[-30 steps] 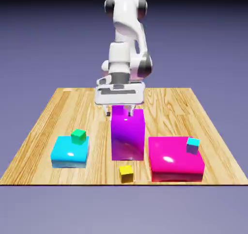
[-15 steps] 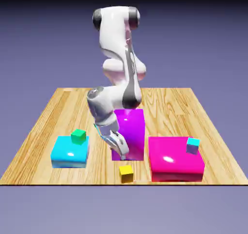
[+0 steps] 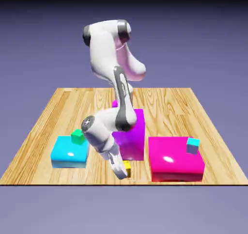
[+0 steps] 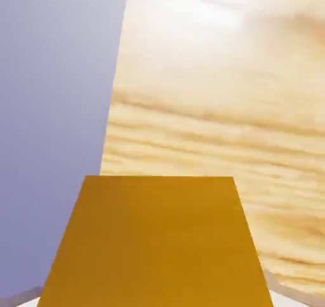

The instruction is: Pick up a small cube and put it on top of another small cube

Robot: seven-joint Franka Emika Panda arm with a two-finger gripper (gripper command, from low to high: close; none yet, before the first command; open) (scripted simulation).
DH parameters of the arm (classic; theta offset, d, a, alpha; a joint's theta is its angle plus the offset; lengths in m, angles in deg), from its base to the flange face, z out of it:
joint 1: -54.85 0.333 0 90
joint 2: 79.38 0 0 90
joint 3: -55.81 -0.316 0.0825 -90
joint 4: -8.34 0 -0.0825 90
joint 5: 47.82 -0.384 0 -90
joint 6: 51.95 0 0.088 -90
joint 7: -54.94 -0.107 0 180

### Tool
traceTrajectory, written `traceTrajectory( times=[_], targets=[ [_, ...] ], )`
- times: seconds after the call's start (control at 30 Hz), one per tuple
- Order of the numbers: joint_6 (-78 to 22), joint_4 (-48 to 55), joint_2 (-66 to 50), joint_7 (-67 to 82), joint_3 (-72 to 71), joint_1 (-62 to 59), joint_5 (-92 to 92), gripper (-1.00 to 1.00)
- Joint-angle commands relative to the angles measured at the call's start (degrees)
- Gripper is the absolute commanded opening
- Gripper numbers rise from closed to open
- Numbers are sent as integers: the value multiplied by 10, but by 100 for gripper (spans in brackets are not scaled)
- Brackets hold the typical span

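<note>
Yellow cube (image 4: 159, 242) seen at desk (image 3: 160, 107) front edge, large between claw (image 3: 121, 172) tips | claw state cannot be told | judged light, rigid, smooth; opposite flat sides should be gripped.

Yellow cube (image 4: 155, 242) fills lower frame; wooden table (image 4: 222, 96) beyond.
</note>
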Motion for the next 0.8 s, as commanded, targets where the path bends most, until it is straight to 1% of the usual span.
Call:
traceTrajectory(
  times=[0.0,0.1,0.37,0.47,0.5,0.63,0.67,0.7,0.77],
  targets=[
    [-19,10,2,17,-15,8,26,-100],
    [-75,42,6,59,-62,33,96,-100],
    [-251,162,-8,14,-228,92,212,-100],
    [-282,180,-7,-34,-259,109,203,-100],
    [-282,180,-7,-34,-259,109,203,-100],
    [-187,112,-37,-38,-246,127,218,-100],
    [-187,112,-37,-38,-246,127,218,100],
    [-187,112,-37,-38,-246,127,218,100],
    [-237,148,-21,-36,-252,117,210,100]
  ],
)
